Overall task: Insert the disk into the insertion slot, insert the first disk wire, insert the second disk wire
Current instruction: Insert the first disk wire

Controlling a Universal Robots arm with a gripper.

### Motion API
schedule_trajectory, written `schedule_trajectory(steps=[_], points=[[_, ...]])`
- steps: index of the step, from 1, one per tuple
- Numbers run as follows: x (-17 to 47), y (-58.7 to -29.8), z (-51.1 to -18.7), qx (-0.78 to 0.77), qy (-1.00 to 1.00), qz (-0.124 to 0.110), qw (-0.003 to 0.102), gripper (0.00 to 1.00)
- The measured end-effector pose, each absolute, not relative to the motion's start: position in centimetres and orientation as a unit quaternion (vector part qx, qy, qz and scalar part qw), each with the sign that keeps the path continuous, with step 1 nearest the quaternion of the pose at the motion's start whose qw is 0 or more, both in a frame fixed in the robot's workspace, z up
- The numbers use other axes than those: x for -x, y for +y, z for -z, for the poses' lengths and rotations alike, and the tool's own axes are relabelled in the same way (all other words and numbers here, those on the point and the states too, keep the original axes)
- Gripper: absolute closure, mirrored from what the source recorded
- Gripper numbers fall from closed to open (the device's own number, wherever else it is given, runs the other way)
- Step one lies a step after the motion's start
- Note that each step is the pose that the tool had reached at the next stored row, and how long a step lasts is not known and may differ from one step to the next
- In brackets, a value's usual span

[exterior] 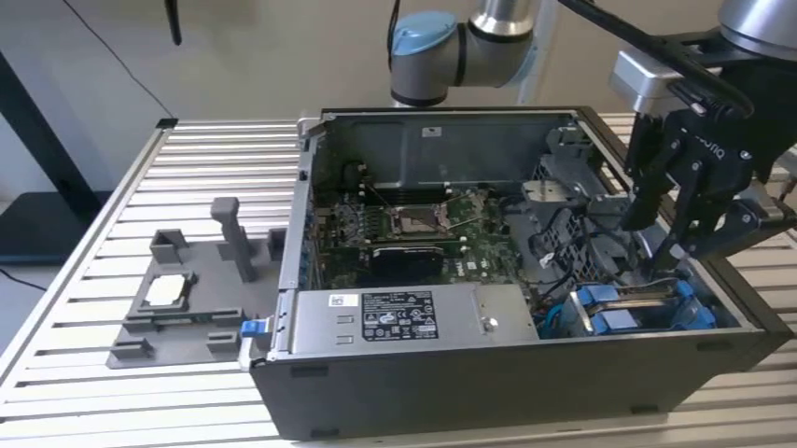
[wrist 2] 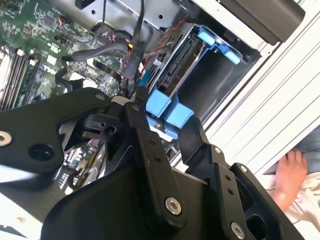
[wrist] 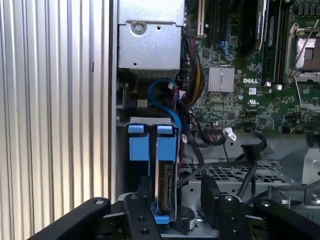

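The disk [wrist: 165,192] stands on edge inside the insertion slot [wrist: 146,120], at the case's corner on the exterior view's right. The blue end tabs of its carrier [wrist: 151,145] stick out of the bay. My gripper [wrist: 175,182] is open, with one black finger on either side of the disk's end and a gap to each. In the exterior view the gripper [exterior: 660,245] hangs just above the blue carrier [exterior: 622,315]. In the second wrist view the carrier tabs [wrist 2: 167,112] show between the gripper's fingers [wrist 2: 145,135]. A blue cable [wrist: 161,95] and black cables with connectors [wrist: 222,135] lie loose beside the bay.
The silver power-supply box [exterior: 398,317] borders the bay inside the dark case. The green motherboard [exterior: 412,229] lies behind it. A grey fixture [exterior: 174,299] sits on the slatted table [exterior: 75,317] at the exterior view's left. A person's foot [wrist 2: 290,175] rests outside the case.
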State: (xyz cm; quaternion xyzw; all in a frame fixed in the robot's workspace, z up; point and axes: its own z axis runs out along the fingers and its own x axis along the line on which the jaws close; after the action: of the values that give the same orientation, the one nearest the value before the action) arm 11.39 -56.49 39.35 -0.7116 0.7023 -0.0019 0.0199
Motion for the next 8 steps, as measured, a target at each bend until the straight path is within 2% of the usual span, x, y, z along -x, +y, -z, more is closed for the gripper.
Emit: schedule_trajectory(steps=[8], points=[[-11.4,-55.1,-39.5,0.711,0.702,0.014,0.032,0.47]])
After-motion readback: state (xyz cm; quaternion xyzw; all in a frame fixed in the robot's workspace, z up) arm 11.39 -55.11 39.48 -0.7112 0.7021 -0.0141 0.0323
